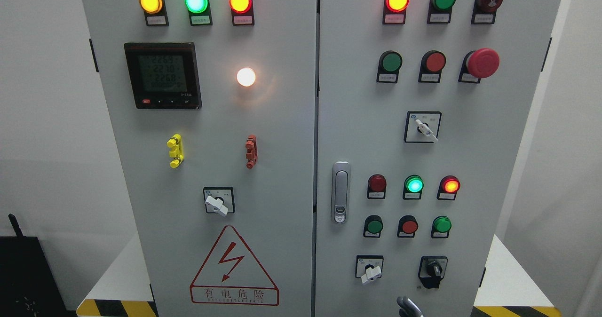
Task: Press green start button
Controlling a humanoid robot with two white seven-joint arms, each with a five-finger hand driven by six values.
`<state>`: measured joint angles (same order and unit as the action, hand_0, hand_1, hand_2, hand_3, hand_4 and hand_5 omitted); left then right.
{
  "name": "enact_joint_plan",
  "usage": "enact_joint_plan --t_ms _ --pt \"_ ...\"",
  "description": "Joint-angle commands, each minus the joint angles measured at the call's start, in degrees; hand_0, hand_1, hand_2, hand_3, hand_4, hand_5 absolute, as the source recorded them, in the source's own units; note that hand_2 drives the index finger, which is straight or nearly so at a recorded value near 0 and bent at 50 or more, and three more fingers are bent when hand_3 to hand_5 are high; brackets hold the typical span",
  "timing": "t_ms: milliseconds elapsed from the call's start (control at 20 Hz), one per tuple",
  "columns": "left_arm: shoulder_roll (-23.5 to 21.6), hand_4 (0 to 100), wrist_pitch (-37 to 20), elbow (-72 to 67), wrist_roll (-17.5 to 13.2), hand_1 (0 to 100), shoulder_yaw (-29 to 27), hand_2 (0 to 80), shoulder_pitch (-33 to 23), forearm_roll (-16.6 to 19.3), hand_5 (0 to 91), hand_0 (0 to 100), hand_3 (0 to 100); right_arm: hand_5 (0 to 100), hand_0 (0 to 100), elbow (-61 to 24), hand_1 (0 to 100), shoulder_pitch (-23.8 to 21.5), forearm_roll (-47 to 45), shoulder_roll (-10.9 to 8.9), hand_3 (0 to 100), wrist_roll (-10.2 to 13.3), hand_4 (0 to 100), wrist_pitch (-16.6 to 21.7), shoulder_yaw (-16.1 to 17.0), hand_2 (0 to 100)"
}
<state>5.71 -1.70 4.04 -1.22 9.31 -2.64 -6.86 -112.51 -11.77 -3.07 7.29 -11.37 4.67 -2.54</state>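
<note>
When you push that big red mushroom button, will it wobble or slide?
Probably neither. The big red mushroom button sits fixed in the cabinet door, so it likely only sinks straight in. Its wide, smooth, rounded cap looks stiff, though a fingertip might slip off the edge.

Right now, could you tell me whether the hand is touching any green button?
Apart. The head view shows fingertips at the bottom edge, clearly below the lowest green buttons.

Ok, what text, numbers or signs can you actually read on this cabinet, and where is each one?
"有电危险": under the lightning bolt on the red warning triangle, left door.
"2269", "2270", "2268", roughly; the digits are faint: on the meter screen, left door.
Small line under the Chinese characters: too blurred to read.
Tags under the lamps and buttons: too small to read.
Marks around the rotary switches: unreadable.
</note>
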Motion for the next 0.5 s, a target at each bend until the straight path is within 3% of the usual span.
enact_joint_plan --t_ms 0,450 --pt "0.0 0 0.0 0.0 0.0 56 -0.1 0.0 0.0 0.0 0.0 12 0 0 37 -0.7 16 0.0 0.0 0.0 0 0.2 0 0.0 0.0 0" --pt "0.0 0 0.0 0.0 0.0 56 0.0 0.0 0.0 0.0 0.0 12 0 0 37 -1.1 16 -0.2 0.1 0.0 0 0.1 0 0.0 -0.1 0"
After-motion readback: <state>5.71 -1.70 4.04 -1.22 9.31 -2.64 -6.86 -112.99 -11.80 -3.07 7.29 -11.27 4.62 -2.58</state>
